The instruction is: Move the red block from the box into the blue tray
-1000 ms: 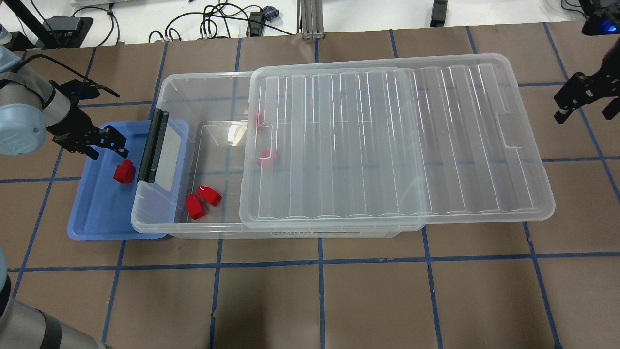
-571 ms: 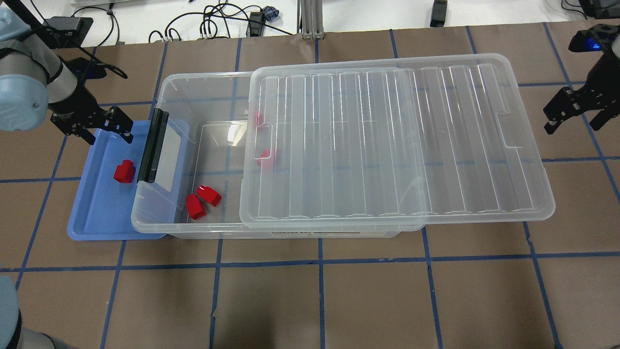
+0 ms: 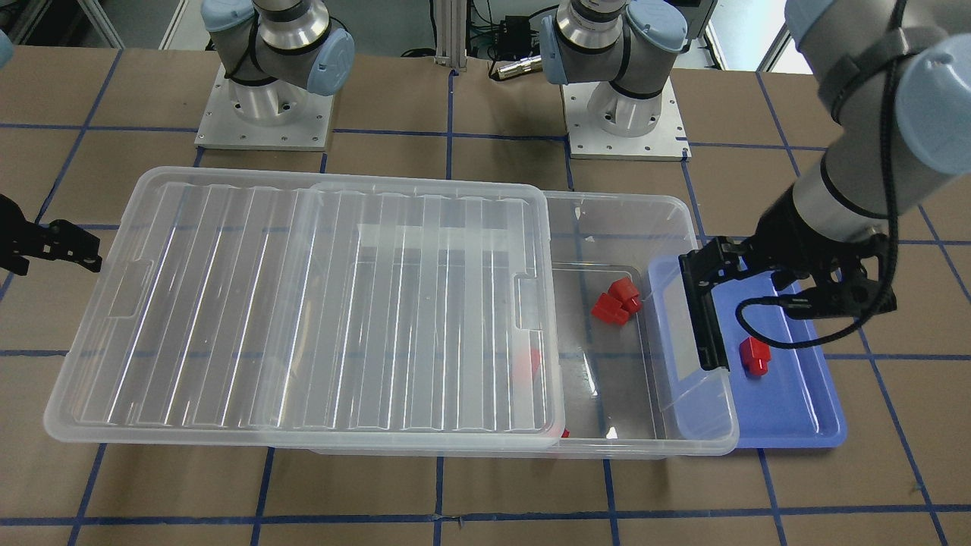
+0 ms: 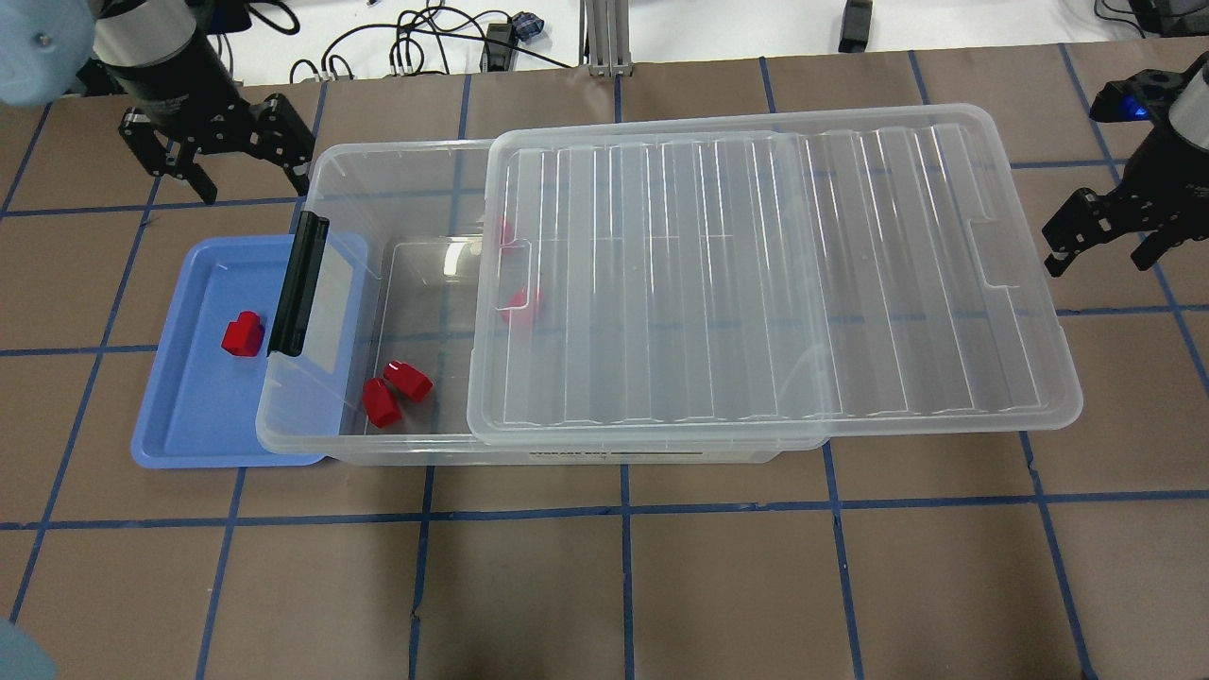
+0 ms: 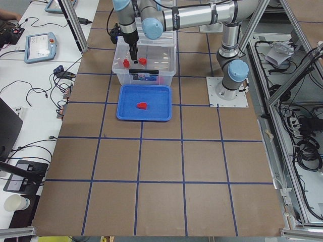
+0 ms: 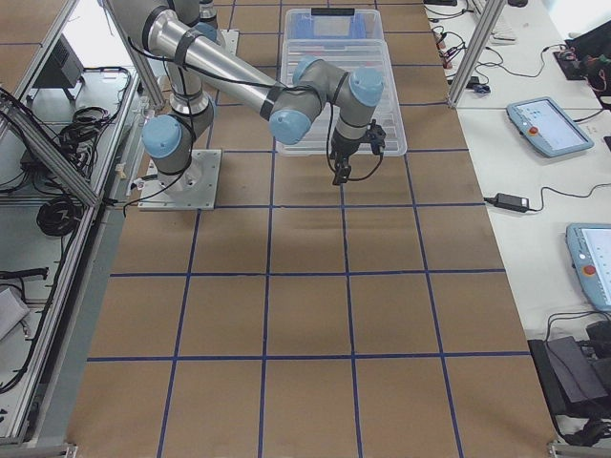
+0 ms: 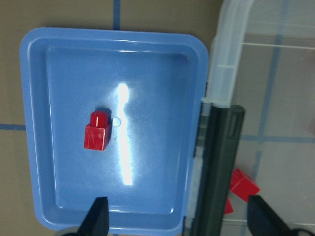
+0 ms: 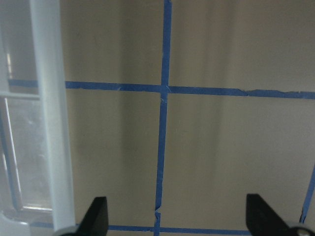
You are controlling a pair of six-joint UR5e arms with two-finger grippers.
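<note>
The box [image 4: 397, 156] sits with its lid [image 4: 756, 274] slid partly off, its latch end overlapping the blue tray [image 4: 189, 406]. Both the left gripper [image 4: 253, 189] and right gripper [image 4: 1098, 263] hang spread wide and empty, and one red block [image 4: 242, 334] lies in the tray.

Left arm [image 4: 159, 49], right arm [image 4: 1186, 106]: jaws spread, empty.
</note>
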